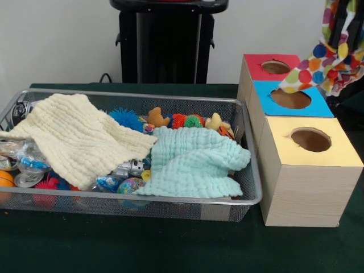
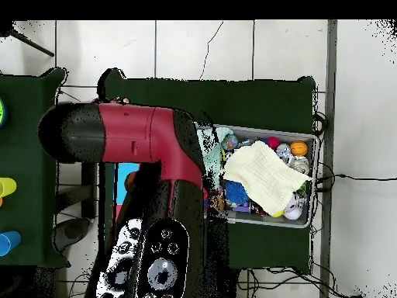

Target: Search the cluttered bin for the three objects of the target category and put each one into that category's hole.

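The wire mesh bin (image 1: 170, 199) lies on the green table, full of small toys. A cream waffle cloth (image 1: 79, 136) and a mint waffle cloth (image 1: 196, 162) cover much of it. One white fabric piece with multicoloured polka dots (image 1: 327, 54) hangs in the air at the top right, above the blue box. My gripper (image 1: 343, 23) shows only as dark parts in front of the top of the fabric and holds it. The yellow-faced box (image 1: 296, 193) stands nearest, its round hole (image 1: 310, 139) open and unblocked. No other dotted fabric shows in the bin.
The red-faced box (image 1: 256, 71) and the blue-faced box (image 1: 267, 105) stand in a row behind the yellow one. In the overhead view my red arm (image 2: 132, 136) partly hides the boxes, beside the bin (image 2: 260, 221). Spiky balls and plush toys lie along the bin's far side.
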Controlling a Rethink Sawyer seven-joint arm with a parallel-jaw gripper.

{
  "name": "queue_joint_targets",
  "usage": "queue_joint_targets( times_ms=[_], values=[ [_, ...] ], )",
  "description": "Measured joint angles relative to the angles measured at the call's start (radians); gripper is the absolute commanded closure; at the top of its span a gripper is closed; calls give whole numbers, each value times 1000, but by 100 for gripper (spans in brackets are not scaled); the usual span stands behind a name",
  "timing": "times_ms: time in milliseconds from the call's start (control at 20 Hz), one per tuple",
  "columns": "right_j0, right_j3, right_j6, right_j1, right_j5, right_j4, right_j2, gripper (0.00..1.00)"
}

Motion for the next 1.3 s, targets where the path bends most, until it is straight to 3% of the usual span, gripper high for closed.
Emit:
queue_joint_targets(
  times_ms=[800, 1300],
  values=[
    [98, 54, 35, 102, -130, 12, -101, 100],
    [151, 59, 98, 133, -131, 58, -148, 100]
  ],
)
